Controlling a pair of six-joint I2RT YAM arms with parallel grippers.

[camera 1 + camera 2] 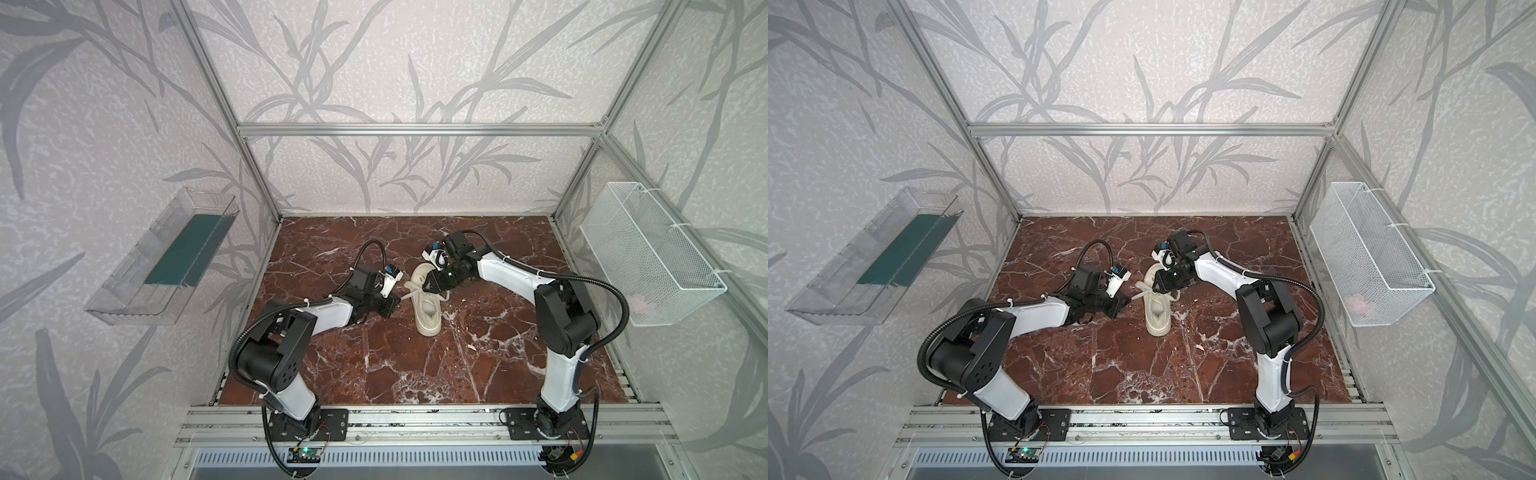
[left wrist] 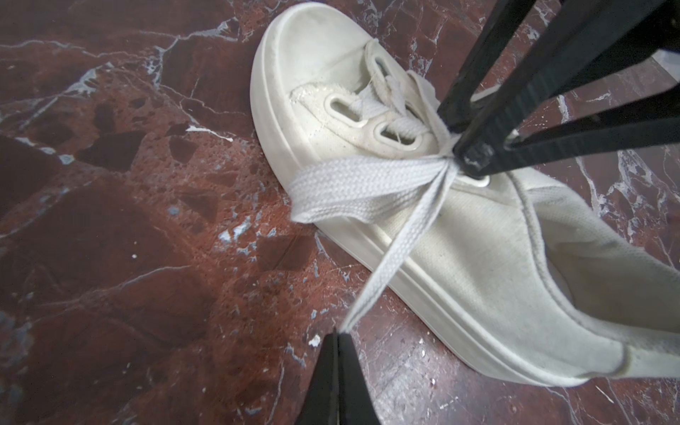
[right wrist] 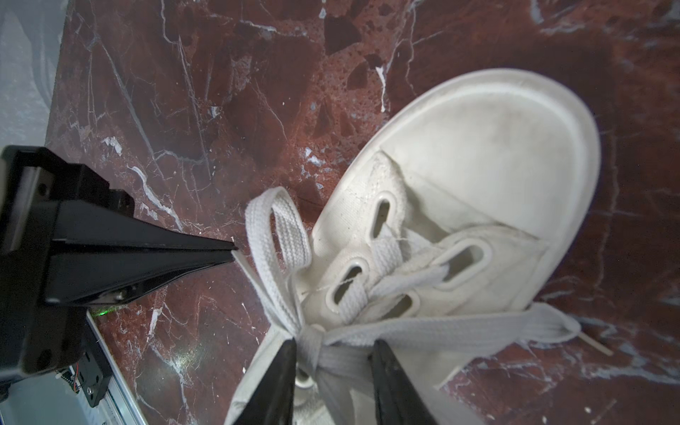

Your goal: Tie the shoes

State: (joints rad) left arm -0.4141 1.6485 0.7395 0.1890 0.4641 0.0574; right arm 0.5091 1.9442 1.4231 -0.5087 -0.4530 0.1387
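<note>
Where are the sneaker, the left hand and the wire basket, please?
sneaker (image 3: pixel 496 147): right wrist view, on the toe cap.
left hand (image 2: pixel 337 335): left wrist view, between fingertips shut on the lace (image 2: pixel 390 257).
wire basket (image 1: pixel 648 257): in a top view, on its mesh side wall.

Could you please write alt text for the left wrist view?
The left hand, shut, pinches the end of a flat cream lace pulled taut from a cream canvas sneaker on red-brown marble. The right hand straddles the knot.

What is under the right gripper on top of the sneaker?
The knot of the laces, on the sneaker, sits between the fingers of the right gripper. The tongue directly beneath the knot is covered.
</note>
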